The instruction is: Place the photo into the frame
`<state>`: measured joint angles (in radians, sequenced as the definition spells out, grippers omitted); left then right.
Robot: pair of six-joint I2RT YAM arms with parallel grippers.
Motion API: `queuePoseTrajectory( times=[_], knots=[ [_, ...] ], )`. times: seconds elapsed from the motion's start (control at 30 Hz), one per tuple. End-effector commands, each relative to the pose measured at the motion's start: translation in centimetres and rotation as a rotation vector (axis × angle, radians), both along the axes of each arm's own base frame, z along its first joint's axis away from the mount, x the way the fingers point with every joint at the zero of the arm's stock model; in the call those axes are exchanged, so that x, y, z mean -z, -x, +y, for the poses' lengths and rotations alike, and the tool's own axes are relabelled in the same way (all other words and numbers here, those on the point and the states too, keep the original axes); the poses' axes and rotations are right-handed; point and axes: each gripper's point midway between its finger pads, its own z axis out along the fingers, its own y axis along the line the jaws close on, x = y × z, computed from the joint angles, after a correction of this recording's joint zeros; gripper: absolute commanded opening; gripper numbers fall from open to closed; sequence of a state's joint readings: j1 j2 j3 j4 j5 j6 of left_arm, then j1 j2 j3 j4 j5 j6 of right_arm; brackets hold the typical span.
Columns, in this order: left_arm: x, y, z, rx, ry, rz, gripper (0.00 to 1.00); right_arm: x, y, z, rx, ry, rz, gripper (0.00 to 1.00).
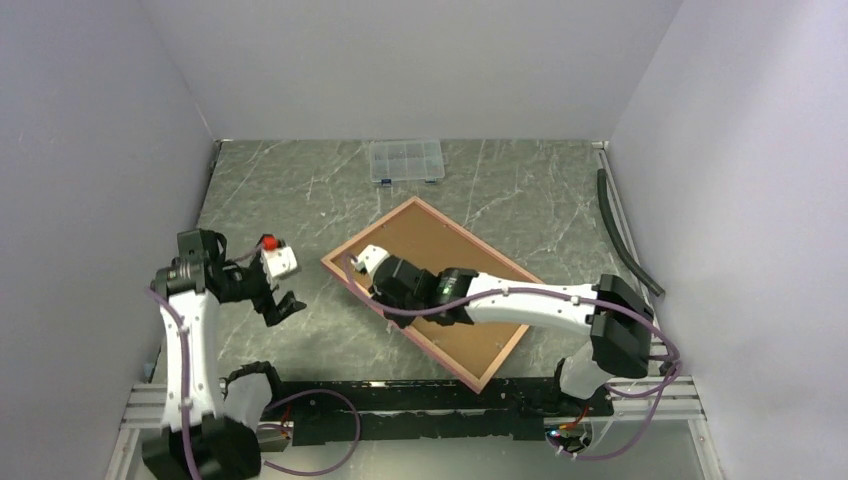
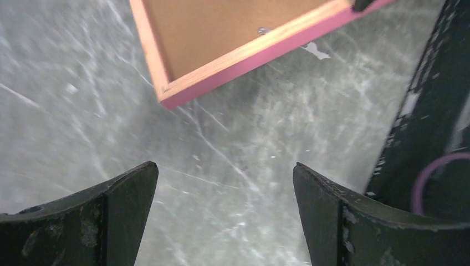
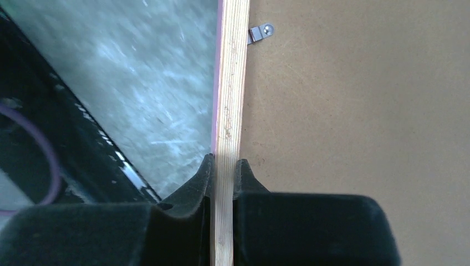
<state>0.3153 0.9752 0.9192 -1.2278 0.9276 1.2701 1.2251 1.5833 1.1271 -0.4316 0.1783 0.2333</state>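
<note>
The frame (image 1: 470,262) is held back-side up over the middle of the table, a brown backing board filling it inside a wood rim with a pink edge. My right gripper (image 1: 372,285) is shut on the frame's near-left rim; in the right wrist view its fingers (image 3: 202,177) pinch the pale wood rail (image 3: 230,100), with a small metal clip (image 3: 259,33) on the backing beyond. My left gripper (image 1: 278,305) is open and empty over the bare table left of the frame; the frame's corner (image 2: 172,94) shows ahead of its fingertips (image 2: 133,183). The photo is not in view.
A small clear compartment box (image 1: 406,161) sits at the back of the table. A black hose (image 1: 622,235) runs along the right wall. The black base rail (image 1: 420,400) with purple cables lies at the near edge.
</note>
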Motion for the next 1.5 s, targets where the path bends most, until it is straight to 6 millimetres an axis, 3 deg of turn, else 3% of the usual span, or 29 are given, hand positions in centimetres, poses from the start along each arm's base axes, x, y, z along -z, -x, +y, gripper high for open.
queuePoseTrajectory(
  times=[0.0, 0.17, 0.5, 0.6, 0.73, 0.77, 0.8, 0.87, 0.9, 0.97, 1.13, 1.33, 1.47],
  knots=[
    [-1.9, -0.6, -1.4, 0.258, -0.161, -0.457, 0.97, -9.4, -0.9, 3.3, -0.087, -0.260, -0.010, 0.00],
    [-4.1, -2.6, -2.6, 0.426, -0.316, -0.779, 0.97, -13.1, -1.3, 4.2, -0.113, -0.303, 0.028, 0.00],
    [-4.3, -4.9, -5.8, 0.668, -0.447, -0.916, 0.96, -16.8, -1.4, 5.7, -0.122, -0.339, 0.086, 0.00],
    [-5.2, -5.4, -6.7, 0.668, -0.445, -0.919, 0.78, -17.0, -1.8, 5.3, -0.111, -0.335, 0.081, 0.00],
    [-5.6, -4.7, -7.1, 0.684, -0.430, -0.843, 0.53, -17.0, -2.6, 4.2, -0.092, -0.308, 0.057, 0.00],
    [-5.5, -4.5, -7.1, 0.689, -0.425, -0.826, 0.46, -17.0, -2.8, 4.0, -0.089, -0.301, 0.045, 0.04],
    [-5.6, -4.4, -7.1, 0.685, -0.420, -0.812, 0.32, -17.1, -3.0, 3.7, -0.084, -0.296, 0.033, 0.09],
    [-5.9, -4.2, -7.2, 0.679, -0.403, -0.787, 0.12, -17.3, -3.3, 3.3, -0.077, -0.279, 0.010, 0.27],
    [-5.9, -4.1, -7.3, 0.678, -0.395, -0.777, 0.09, -17.4, -3.5, 3.0, -0.073, -0.267, 0.001, 0.40],
    [-6.2, -3.9, -7.5, 0.666, -0.366, -0.753, 0.09, -17.4, -3.7, 2.3, -0.071, -0.234, -0.023, 0.56],
    [-7.6, -3.3, -8.0, 0.611, -0.290, -0.655, 0.09, -18.1, -3.3, -0.3, -0.108, -0.152, -0.085, 0.70],
    [-9.1, -2.7, -8.6, 0.552, -0.189, -0.533, 0.09, -17.6, -1.3, -2.1, -0.233, -0.025, -0.153, 0.75],
    [-9.7, -2.7, -8.9, 0.530, -0.157, -0.505, 0.09, -16.6, -2.2, -3.0, -0.202, 0.064, -0.186, 0.72]
  ],
)
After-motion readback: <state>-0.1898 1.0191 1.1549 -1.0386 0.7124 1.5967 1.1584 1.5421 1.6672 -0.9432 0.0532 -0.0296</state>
